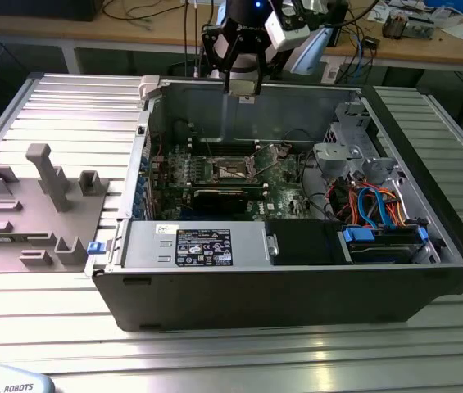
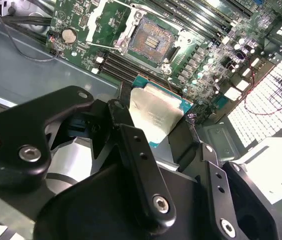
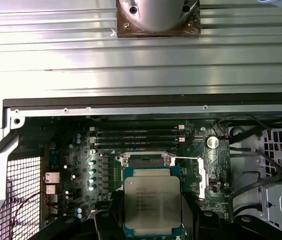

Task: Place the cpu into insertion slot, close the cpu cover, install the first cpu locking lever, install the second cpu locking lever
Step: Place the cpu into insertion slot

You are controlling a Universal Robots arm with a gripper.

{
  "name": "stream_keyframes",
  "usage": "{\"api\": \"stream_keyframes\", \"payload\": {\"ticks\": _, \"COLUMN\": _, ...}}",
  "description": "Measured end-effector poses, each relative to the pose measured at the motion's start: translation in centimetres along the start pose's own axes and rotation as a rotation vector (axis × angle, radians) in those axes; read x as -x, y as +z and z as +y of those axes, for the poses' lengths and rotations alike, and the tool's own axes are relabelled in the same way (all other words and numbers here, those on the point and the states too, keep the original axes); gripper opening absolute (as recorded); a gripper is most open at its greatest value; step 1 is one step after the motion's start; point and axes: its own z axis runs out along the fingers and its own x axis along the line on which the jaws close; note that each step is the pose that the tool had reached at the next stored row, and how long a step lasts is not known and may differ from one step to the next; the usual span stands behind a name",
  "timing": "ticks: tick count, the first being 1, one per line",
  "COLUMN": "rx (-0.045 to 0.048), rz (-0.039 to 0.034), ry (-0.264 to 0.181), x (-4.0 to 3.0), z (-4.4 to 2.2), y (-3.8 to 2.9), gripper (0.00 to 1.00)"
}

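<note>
My gripper (image 1: 243, 92) hangs above the rear wall of the open computer case, shut on the cpu (image 1: 244, 97). In both wrist views the cpu (image 2: 155, 116) (image 3: 152, 199) is a flat silvery square on a green-edged board, pinched between the black fingers (image 2: 137, 150). The insertion slot (image 2: 150, 40) lies open on the green motherboard below, its dark contact field ringed by a shiny metal rim. In the exterior view the insertion slot (image 1: 229, 169) sits mid-board, well below the gripper. In the first wrist view the held chip covers most of the slot (image 3: 148, 160). The cpu cover stands open.
A silver-grey power-supply box (image 1: 206, 246) with a label fills the case's front. Blue and orange cables and a drive cage (image 1: 379, 217) occupy the exterior view's right. Memory slots (image 3: 136, 135) lie beside the socket. A grey fixture block (image 1: 38, 205) rests on the ribbed table outside the case.
</note>
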Motion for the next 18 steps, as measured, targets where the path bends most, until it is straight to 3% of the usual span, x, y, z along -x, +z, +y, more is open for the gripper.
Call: {"api": "stream_keyframes", "payload": {"ticks": 18, "rx": 0.0001, "rz": 0.0000, "ry": 0.000, "x": 0.00, "z": -0.06, "y": 0.68, "gripper": 0.54}}
